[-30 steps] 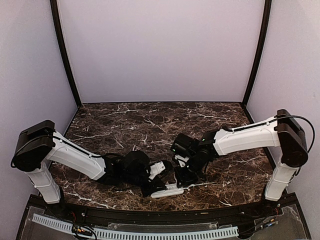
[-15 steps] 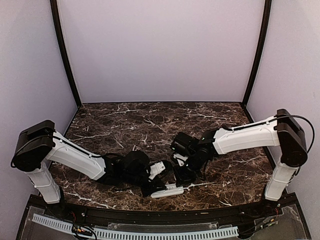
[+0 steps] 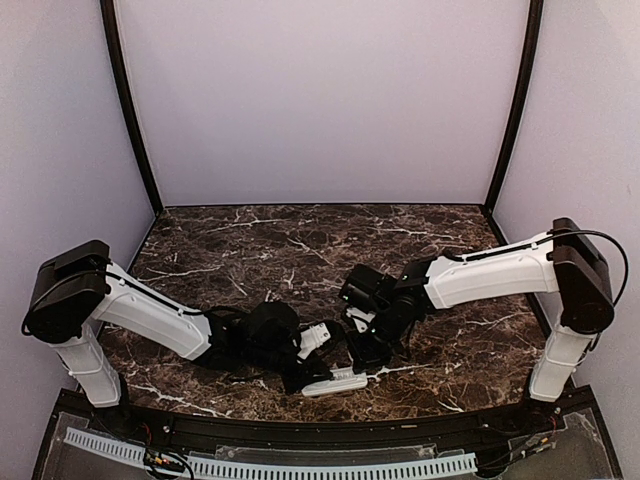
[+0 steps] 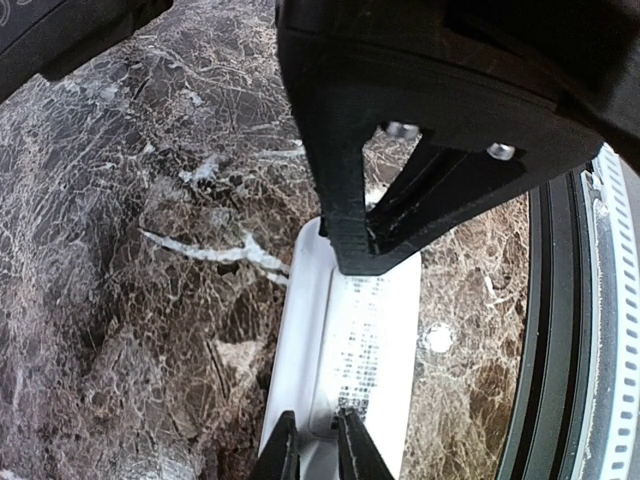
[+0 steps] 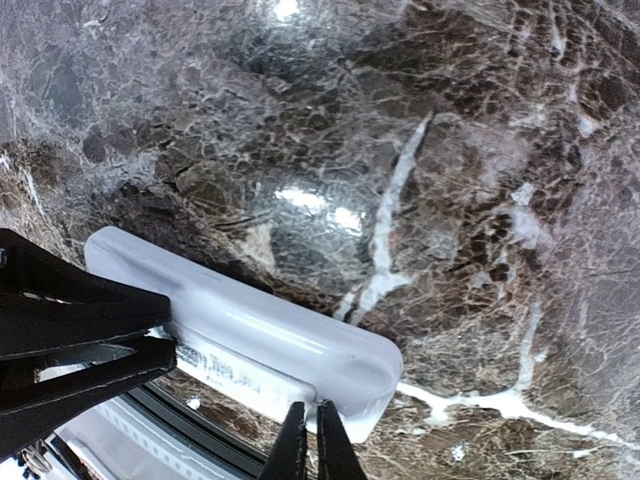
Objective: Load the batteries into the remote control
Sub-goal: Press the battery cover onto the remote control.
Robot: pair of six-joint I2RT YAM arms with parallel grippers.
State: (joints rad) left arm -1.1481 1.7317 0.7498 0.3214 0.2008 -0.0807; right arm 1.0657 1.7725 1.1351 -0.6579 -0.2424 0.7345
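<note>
Top view: dark marble table (image 3: 250, 250), white remote control (image 3: 338, 381) lying at the near edge, about the middle, long axis roughly along that edge. Left arm (image 3: 150, 315) reaching in low from the left, left fingers (image 3: 303, 378) at the remote control's left end. Right arm (image 3: 490, 272) reaching in from the right and bent down, right fingers (image 3: 365, 368) at the right end. Finger gaps too small to read here. Left wrist view: remote control (image 4: 365, 350) running away from the camera over the table (image 4: 150, 250), printed label (image 4: 360, 340) facing up, slotted white strip (image 4: 620, 300) along the near edge on the right. Left fingers (image 4: 355, 455) at the bottom, clenched narrow on the raised rim at the near end of the remote control. Right fingers (image 4: 345, 230) coming down from above, tips drawn together and touching the far end. Right wrist view: remote control (image 5: 270, 335) lying slantwise on the table (image 5: 450, 150), rounded side towards the camera. Right fingers (image 5: 293, 450) at the bottom, pressed together to a hairline gap, tips right at the closer end's edge. Cannot tell whether anything sits pinched between them. Left fingers (image 5: 70, 310) at the left, clamped over the opposite end of the remote control, one above and one below.
</note>
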